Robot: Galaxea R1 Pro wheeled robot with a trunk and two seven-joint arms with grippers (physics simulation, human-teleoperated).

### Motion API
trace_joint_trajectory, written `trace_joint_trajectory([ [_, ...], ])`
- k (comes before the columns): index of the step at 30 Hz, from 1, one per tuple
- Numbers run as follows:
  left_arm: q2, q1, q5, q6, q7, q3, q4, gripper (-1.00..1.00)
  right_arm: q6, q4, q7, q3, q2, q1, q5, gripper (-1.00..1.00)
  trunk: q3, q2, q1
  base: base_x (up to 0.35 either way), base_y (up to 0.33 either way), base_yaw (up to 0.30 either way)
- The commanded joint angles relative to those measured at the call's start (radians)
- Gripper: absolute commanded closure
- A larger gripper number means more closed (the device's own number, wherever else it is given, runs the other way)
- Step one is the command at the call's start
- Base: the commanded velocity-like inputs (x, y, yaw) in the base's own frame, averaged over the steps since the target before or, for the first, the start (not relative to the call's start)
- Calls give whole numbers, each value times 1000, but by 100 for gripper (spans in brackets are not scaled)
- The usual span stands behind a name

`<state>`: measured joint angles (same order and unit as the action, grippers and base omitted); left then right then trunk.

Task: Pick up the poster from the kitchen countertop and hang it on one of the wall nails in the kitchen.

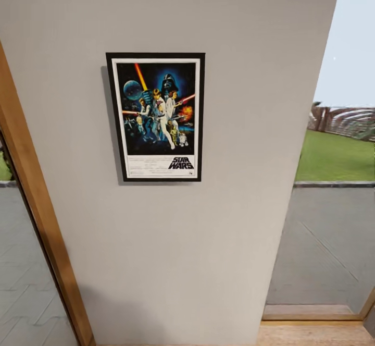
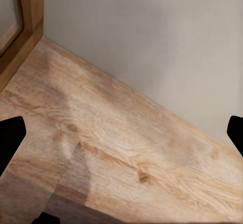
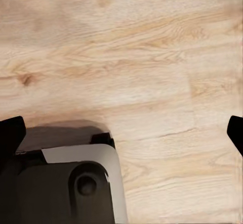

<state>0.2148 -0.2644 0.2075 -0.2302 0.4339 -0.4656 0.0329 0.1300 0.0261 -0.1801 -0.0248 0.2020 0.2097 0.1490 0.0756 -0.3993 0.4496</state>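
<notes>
The poster point(image 1: 156, 116) hangs flat and upright on the plain light grey wall point(image 1: 172, 262) in the head view, black frame, white border, "STAR WARS" logo at its bottom. No gripper touches it. The nail is hidden behind it. My left gripper point(image 2: 121, 133) is open, its dark fingertips point(image 2: 10, 138) far apart at the frame's sides over wooden floor point(image 2: 116, 143), with nothing between them. My right gripper point(image 3: 121, 133) is open too, fingertips point(image 3: 10, 135) wide apart above pale wooden floor point(image 3: 152, 72). The kitchen countertop is out of view.
A wooden door or window frame point(image 1: 36, 215) slants along the wall's left side. A glass opening point(image 1: 333, 179) on the right looks onto grass and paving. The robot's dark base point(image 3: 66, 188) sits on the floor below the right gripper.
</notes>
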Motion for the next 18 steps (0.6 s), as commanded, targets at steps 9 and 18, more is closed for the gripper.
trace_joint_trajectory([
  [9,3,4,10,-3,5,7,-1,-100,23,-5,73,-3,-18,0,9,-100,2,-1,0,0,0,-10],
  [18,3,4,10,-4,5,7,-1,-100,23,-5,76,-3,-19,0,9,-100,2,-1,0,0,0,0],
])
